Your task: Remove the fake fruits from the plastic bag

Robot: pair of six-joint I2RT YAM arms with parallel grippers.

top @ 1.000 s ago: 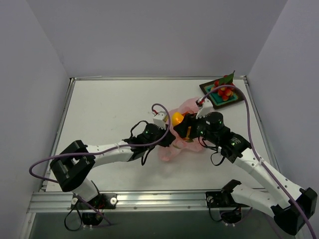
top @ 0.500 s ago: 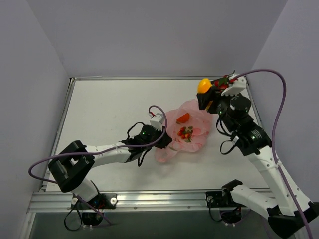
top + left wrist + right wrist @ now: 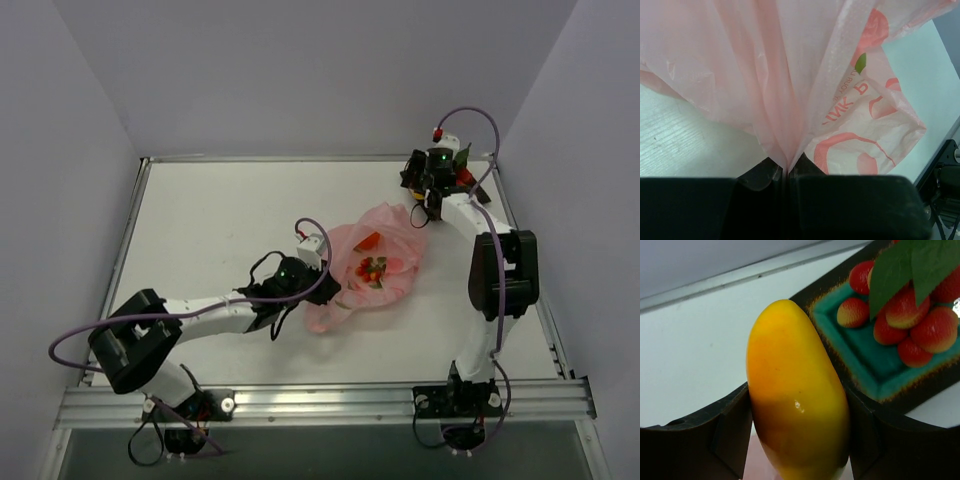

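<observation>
The pink plastic bag (image 3: 372, 262) lies open at mid table, with an orange fruit (image 3: 368, 240) and red fruits (image 3: 373, 268) inside. My left gripper (image 3: 322, 292) is shut on the bag's near-left edge. In the left wrist view the pink film (image 3: 805, 85) is pinched between the closed jaws of the left gripper (image 3: 786, 172). My right gripper (image 3: 418, 193) is at the back right, next to the dark tray. In the right wrist view the right gripper (image 3: 797, 410) is shut on a yellow-orange fruit (image 3: 795, 390), held beside the tray (image 3: 860, 365).
The dark square tray with a teal centre holds several red fruits (image 3: 910, 320) with green leaves (image 3: 900, 270); in the top view the right arm mostly hides it (image 3: 462, 172). Grey walls stand close behind and to the right. A metal rail (image 3: 320, 400) runs along the near edge.
My right gripper has lifted the yellow-orange fruit out of the bag and carried it to the back right by the tray. The left gripper has kept its hold on the bag.
</observation>
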